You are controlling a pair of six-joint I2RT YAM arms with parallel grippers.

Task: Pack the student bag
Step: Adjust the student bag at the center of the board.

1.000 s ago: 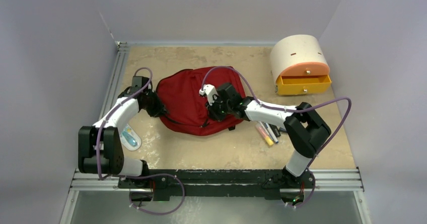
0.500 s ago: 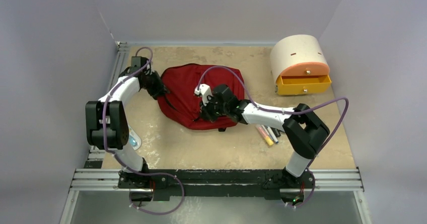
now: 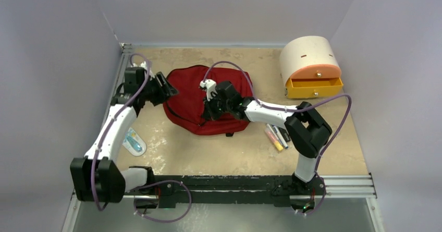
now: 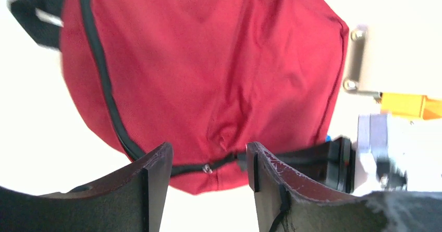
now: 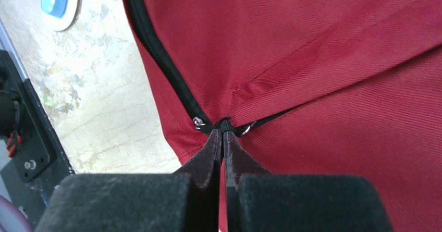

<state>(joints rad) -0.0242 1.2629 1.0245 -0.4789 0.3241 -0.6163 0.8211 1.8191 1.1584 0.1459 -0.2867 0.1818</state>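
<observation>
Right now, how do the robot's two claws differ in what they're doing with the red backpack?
The left gripper stands open; the right gripper is pressed shut. The left gripper holds nothing; the right gripper pinches the black zipper pull on the student bag. The left is at the bag's left edge, the right nearer its middle. Both face the bag.

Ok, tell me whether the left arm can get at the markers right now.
Probably not: the markers lie right of the student bag, and the right arm stretches across the way.
</observation>
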